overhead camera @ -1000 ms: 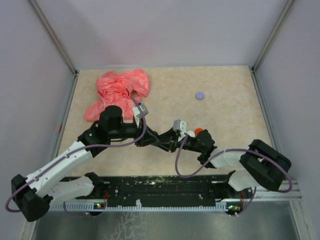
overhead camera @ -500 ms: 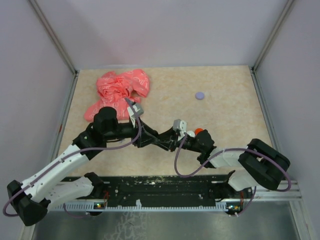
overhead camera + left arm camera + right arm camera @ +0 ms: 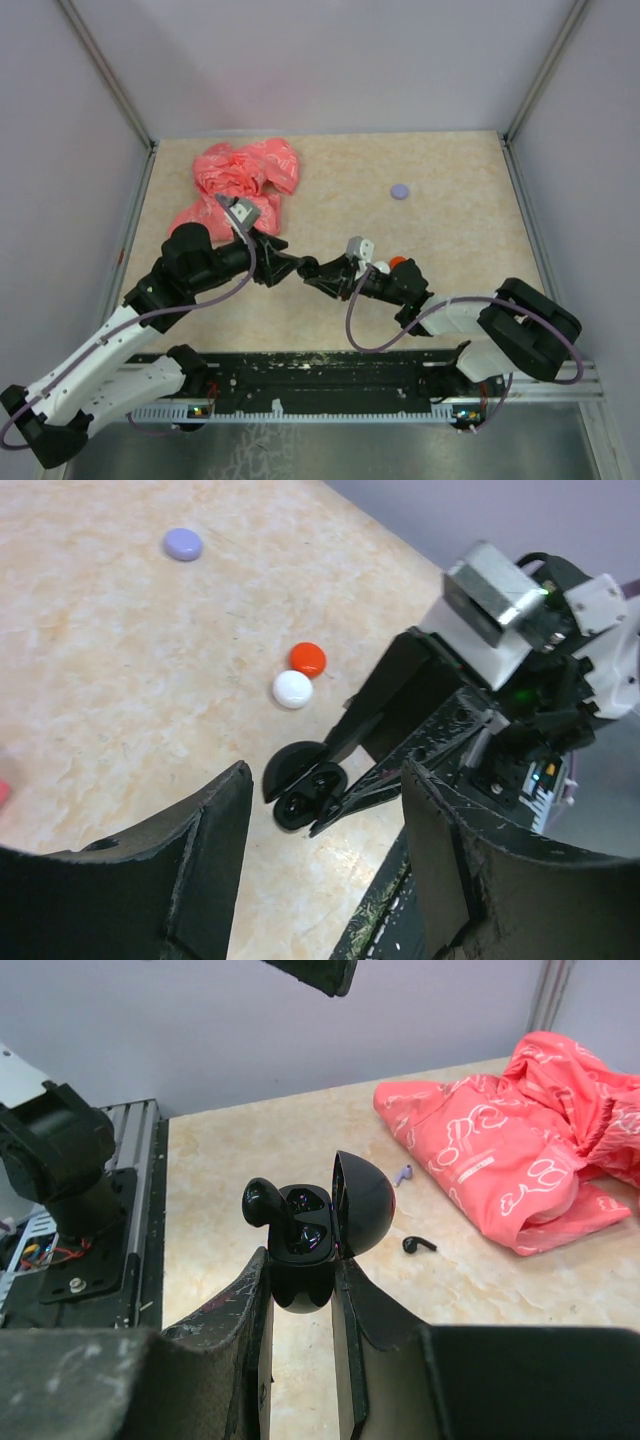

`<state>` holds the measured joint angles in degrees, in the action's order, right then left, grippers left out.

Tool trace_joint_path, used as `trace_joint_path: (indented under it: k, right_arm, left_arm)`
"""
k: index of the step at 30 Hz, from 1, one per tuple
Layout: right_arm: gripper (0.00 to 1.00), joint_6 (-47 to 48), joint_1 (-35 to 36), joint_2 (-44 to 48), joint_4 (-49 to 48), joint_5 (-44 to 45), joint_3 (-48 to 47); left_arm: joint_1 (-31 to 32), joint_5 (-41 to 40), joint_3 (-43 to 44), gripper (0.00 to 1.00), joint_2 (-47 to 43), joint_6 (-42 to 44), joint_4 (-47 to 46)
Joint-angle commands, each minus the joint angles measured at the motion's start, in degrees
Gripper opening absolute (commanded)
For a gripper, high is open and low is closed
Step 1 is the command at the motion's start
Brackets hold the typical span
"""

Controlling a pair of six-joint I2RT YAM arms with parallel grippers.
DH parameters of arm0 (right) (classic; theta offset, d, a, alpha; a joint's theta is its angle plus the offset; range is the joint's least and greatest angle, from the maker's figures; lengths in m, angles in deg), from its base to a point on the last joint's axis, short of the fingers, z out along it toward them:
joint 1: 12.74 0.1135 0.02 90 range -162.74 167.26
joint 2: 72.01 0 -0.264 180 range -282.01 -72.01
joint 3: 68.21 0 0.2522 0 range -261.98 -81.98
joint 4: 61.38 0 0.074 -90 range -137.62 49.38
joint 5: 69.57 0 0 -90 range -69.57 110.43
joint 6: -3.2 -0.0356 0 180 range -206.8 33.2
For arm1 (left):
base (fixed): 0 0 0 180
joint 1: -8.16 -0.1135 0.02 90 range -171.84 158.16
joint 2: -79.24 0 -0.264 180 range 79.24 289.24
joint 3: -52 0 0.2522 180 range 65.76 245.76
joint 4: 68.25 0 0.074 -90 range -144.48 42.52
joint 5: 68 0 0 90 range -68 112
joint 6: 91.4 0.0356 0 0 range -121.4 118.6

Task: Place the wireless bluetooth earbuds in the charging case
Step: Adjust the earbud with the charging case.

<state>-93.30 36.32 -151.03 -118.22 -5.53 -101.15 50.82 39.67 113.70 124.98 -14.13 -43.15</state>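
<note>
The right claw (image 3: pixel 300 1278) is clamped on the open case (image 3: pixel 312 1225), with a black bud (image 3: pixel 262 1203) sticking out of it. The left claw (image 3: pixel 325 800) stands apart just beside the case.

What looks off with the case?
One black earbud sticks up crooked at the rim of the open charging case, not seated in its well. A second black earbud lies loose on the table beside the pink bag.
</note>
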Motion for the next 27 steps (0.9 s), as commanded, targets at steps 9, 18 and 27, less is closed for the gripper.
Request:
trace_joint_path:
  k: [9,18,27]
  right_arm:
    - [0.00,0.7,-1.6,3.4,-2.8,1.6,0.5]
    - [0.00,-0.3,-1.6,1.8,-4.4,0.9,0.4]
    - [0.00,-1.4,-1.6,1.1,-6.5,0.0,0.1]
  left_arm:
    - [0.1,-0.4,-0.9,0.63,1.2,-5.0,2.8]
    - [0.1,7.6,-0.8,0.63,3.8,-5.1,1.2]
    - [0.1,9.3,-1.3,0.64,6.8,-5.2,-0.7]
